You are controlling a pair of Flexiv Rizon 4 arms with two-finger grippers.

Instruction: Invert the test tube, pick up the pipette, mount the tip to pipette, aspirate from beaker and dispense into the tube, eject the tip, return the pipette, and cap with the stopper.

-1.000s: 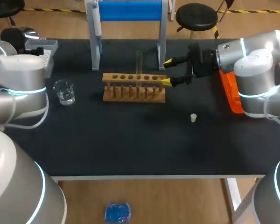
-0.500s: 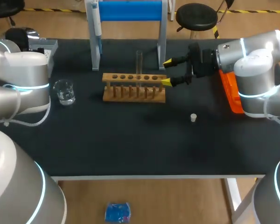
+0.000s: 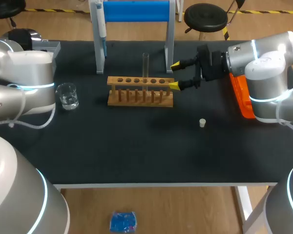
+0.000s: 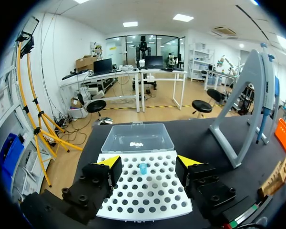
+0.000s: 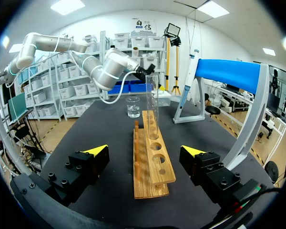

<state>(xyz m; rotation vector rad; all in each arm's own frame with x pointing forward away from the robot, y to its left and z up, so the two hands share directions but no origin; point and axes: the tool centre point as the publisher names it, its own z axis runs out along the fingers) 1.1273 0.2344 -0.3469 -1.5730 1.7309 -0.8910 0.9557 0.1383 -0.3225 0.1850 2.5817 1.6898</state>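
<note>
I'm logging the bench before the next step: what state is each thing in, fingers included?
test tube: upright in the rack, no stopper on it.
beaker: upright, clear liquid inside.
pipette: hanging on its stand.
stopper: loose on the table.
tip box: uncovered, one blue tip seated.
left gripper: fingers open, over the tip box.
right gripper: fingers open, empty, at the rack's end.

No writing, number or label can be read on anything on the table (image 3: 136, 146). The wooden rack (image 3: 140, 97), the beaker (image 3: 67, 95) and the tip box (image 4: 133, 200) show no marks that can be made out.
</note>
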